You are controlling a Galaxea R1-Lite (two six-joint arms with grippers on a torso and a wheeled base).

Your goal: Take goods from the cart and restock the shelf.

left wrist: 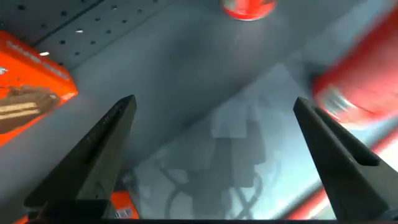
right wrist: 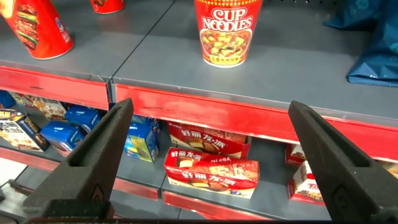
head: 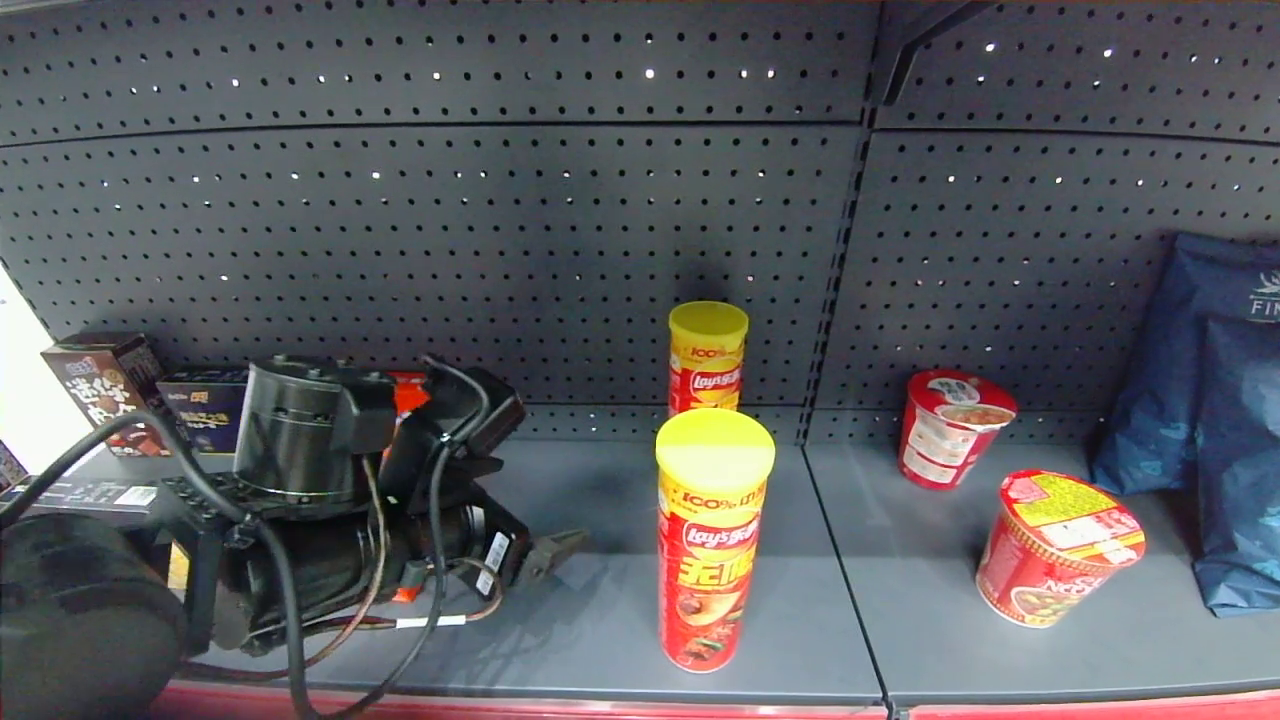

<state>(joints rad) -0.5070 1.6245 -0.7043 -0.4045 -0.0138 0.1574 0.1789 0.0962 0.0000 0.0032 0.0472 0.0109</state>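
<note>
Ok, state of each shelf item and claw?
Front red cylindrical chip can, yellow lid: upright, lidded.
Rear red chip can: upright, lidded.
Front red paper noodle cup: upright, lid on.
Rear red noodle cup: upright, lid on.
Dark blue plastic bags: propped up, leaning.
Left claw: open, empty.
Right claw: open, empty.

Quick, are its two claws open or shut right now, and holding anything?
Left gripper: open, holding nothing.
Right gripper: open, holding nothing.
</note>
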